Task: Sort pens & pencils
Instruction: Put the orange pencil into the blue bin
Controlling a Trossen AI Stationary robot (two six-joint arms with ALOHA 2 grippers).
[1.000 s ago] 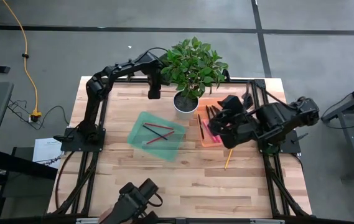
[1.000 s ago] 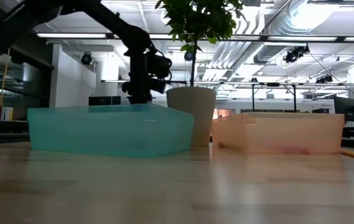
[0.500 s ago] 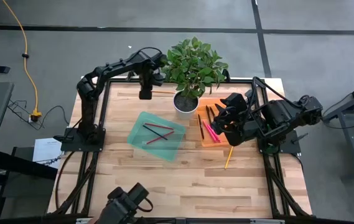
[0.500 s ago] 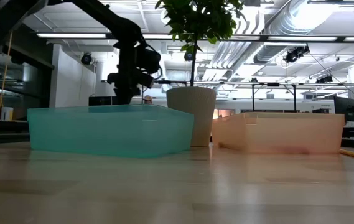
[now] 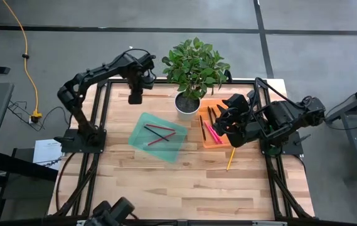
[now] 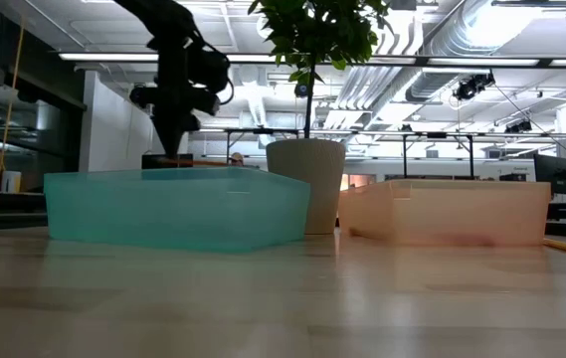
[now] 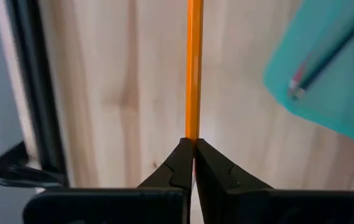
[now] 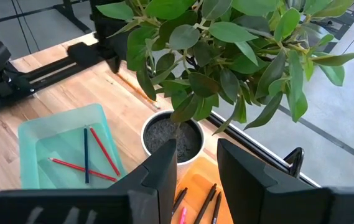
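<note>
High view: left gripper [image 5: 135,98] hangs at the table's far edge, left of the plant pot [image 5: 187,105]; it has moved left since a second ago. Right gripper [image 5: 230,122] waits spread over the orange tray [image 5: 211,144].
Left wrist view: fingers [image 7: 180,167] clenched on an orange pencil [image 7: 194,68]; it should carry it level to the teal tray [image 7: 332,81].
Right wrist view: pencils [image 8: 83,158] lie in that tray.
</note>
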